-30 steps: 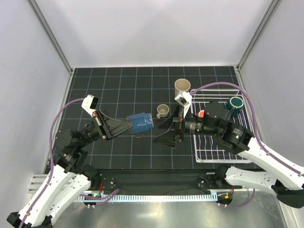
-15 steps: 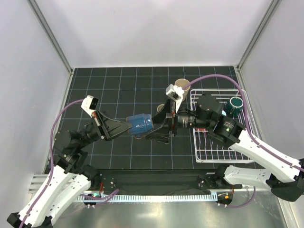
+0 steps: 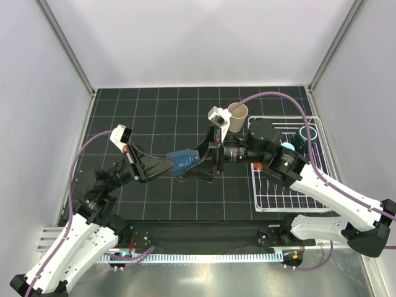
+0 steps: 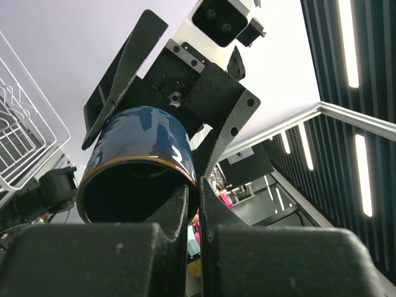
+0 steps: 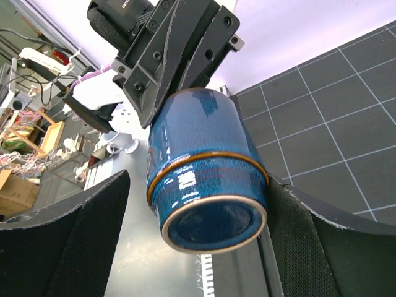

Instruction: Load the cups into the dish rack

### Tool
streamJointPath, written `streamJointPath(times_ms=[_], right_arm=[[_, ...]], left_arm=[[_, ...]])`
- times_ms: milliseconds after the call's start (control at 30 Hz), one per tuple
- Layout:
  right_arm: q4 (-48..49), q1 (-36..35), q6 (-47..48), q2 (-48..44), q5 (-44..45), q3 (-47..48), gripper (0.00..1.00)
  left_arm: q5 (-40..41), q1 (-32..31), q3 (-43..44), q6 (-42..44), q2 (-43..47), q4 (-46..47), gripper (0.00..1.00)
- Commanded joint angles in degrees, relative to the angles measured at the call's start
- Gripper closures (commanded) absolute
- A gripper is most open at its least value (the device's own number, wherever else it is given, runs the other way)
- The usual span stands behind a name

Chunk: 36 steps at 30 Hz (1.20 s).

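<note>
My left gripper [image 3: 171,163] is shut on the rim of the navy cup [image 3: 184,159] and holds it sideways above the mat. In the left wrist view one finger is inside the navy cup [image 4: 139,164] and one outside. My right gripper [image 3: 198,163] is open, with its fingers on either side of the cup's base. In the right wrist view the navy cup [image 5: 204,167] lies between the fingers [image 5: 322,241]; one touches it and the other stands apart. The beige tumbler [image 3: 238,114] stands left of the dish rack [image 3: 284,198]. The dark teal mug [image 3: 307,133] and a bit of the light blue mug [image 3: 288,147] show in the rack. The taupe mug is hidden and the orange cup partly shows.
The purple cable [image 3: 291,108] arcs over the rack's far end. The right arm lies across the rack's left side. White walls stand on the far, left and right sides of the black gridded mat [image 3: 154,111]. The rack's wire edge shows in the left wrist view [image 4: 25,154].
My right arm has swung left from beside the rack and its open fingers now flank the navy cup's base. My left gripper has kept hold of the cup.
</note>
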<state>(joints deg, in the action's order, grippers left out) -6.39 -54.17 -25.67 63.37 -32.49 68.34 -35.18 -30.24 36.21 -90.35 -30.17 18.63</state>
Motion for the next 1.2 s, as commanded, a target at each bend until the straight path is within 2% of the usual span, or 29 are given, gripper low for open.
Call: streamJointPath(times_ms=[0, 167, 300, 367, 400, 433, 500, 533, 567, 600, 667, 700, 800, 900, 933, 1000, 1100, 1133, 1167], right_arm=[[5.5, -0.3, -0.7, -0.4, -1.6, 1.2, 0.14], [5.1, -0.2, -0.4, 0.1, -1.7, 1.9, 0.18], [5.7, -0.2, -1.0, 0.6, -2.2, 1.8, 0.34], [5.9, -0.3, -1.2, 0.7, -2.0, 1.7, 0.51], [5.5, -0.2, -1.3, 0.8, -1.4, 1.7, 0.79], [5.1, -0.3, -1.3, 1.0, -1.1, 2.1, 0.94], [2.5, -0.2, -0.7, 1.1, 0.6, 2.8, 0.96], [1.7, -0.3, -0.1, 1.0, 1.3, 2.9, 0.96], [1.1, -0.3, 0.3, 0.4, 1.9, 2.9, 0.96], [-0.6, -0.2, 0.7, 0.0, 3.8, 2.8, 0.96], [-2.7, -0.3, 2.0, -1.1, 5.8, 2.7, 0.96], [-5.4, -0.3, 2.6, -1.6, 7.0, 2.7, 0.96], [-10.9, -0.2, 3.9, -3.3, 12.8, 2.5, 0.96], [-20.5, 0.8, 6.2, -3.8, 22.2, 4.8, 0.96], [-23.2, 1.5, 6.8, -3.7, 24.8, 5.7, 0.96], [-31.3, 4.4, 7.6, -2.9, 31.4, 8.6, 0.96], [-41.1, 15.7, 7.3, -0.8, 34.0, 12.7, 0.96], [-42.6, 21.2, 7.5, 0.1, 34.3, 13.7, 0.96], [-44.0, 23.5, 7.7, 0.7, 35.1, 14.4, 0.96]], left_arm=[[0.1, -0.3, 0.3, -1.2, -0.1, 4.7, 1.00], [0.4, -0.4, 0.1, -1.2, -0.1, 4.7, 0.99], [0.2, -0.6, 0.3, -1.3, -0.5, 4.9, 1.00], [0.2, -0.6, 0.2, -1.4, -0.7, 4.9, 0.99], [0.2, -0.7, 0.1, -1.5, -0.9, 5.0, 0.99], [0.2, -0.7, 0.0, -1.5, -1.0, 4.9, 0.99], [0.7, -0.7, -0.6, -1.2, -1.0, 4.9, 0.99], [1.2, -0.7, -0.9, -1.0, -0.9, 4.8, 0.96], [1.7, -0.7, -1.1, -0.5, -0.6, 4.1, 0.88], [2.9, -0.6, -1.7, -0.3, -0.2, 2.9, 0.69], [4.1, -0.6, -2.1, 0.6, 1.2, 0.5, 0.53], [5.4, -0.6, -2.0, 2.3, 1.7, -3.8, 0.40], [7.5, -0.6, 0.1, 7.2, 4.0, -12.0, 0.24], [10.7, -0.6, 2.3, 10.5, 5.8, -22.1, 0.15], [12.7, -0.7, 3.1, 13.1, 6.1, -27.8, 0.15], [14.4, -0.6, 5.0, 15.8, 6.3, -32.4, 0.14], [16.1, -0.6, 6.1, 19.6, 5.6, -39.2, 0.14], [16.2, -0.6, 6.1, 20.6, 5.3, -39.9, 0.14], [15.8, -0.6, 6.0, 20.9, 5.1, -40.9, 0.14]])
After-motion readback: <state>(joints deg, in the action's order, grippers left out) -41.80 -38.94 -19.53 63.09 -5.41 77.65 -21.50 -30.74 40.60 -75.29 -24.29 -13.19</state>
